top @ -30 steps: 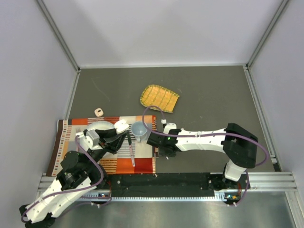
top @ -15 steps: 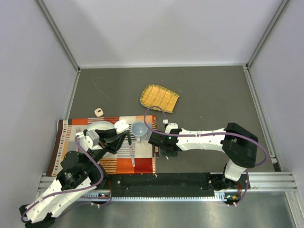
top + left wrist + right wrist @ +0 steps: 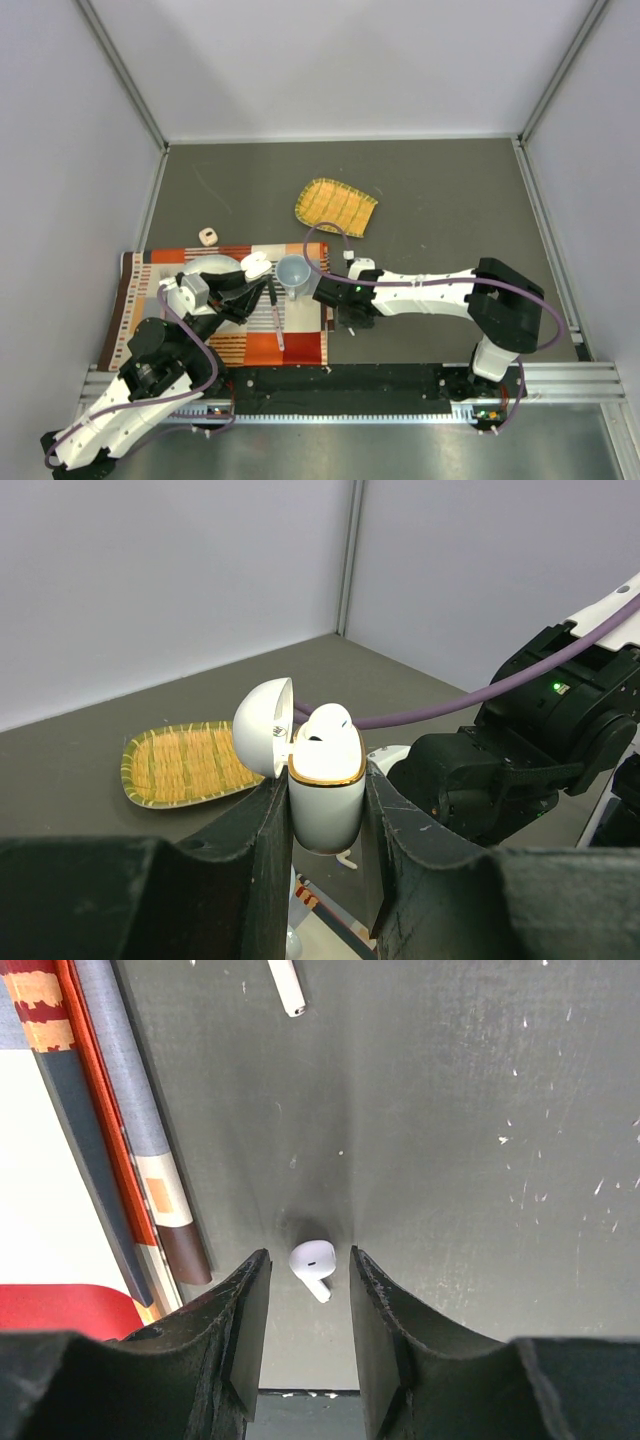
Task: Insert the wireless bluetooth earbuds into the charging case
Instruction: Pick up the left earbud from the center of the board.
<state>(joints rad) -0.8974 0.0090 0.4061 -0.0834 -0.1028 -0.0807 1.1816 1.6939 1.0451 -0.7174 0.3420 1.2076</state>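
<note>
My left gripper [image 3: 327, 805] is shut on the white charging case [image 3: 325, 810], which stands upright with its lid [image 3: 262, 730] swung open. No earbud sits in the case's gold-rimmed top. In the top view this gripper [image 3: 248, 287] hovers over the striped cloth. My right gripper [image 3: 308, 1256] points down at the grey table, open, its black fingers on either side of a loose earbud [image 3: 312, 1261] without touching it. The stem of another earbud [image 3: 287, 987] lies farther off.
A blue cup [image 3: 293, 272] and a pen [image 3: 274, 315] rest on the striped cloth [image 3: 150, 275], whose edge [image 3: 100, 1110] runs just left of my right gripper. A yellow woven mat [image 3: 337, 207] and a small cream object [image 3: 207, 236] lie farther back.
My right gripper has shifted slightly to the right over the table. The left arm with the case has stayed still.
</note>
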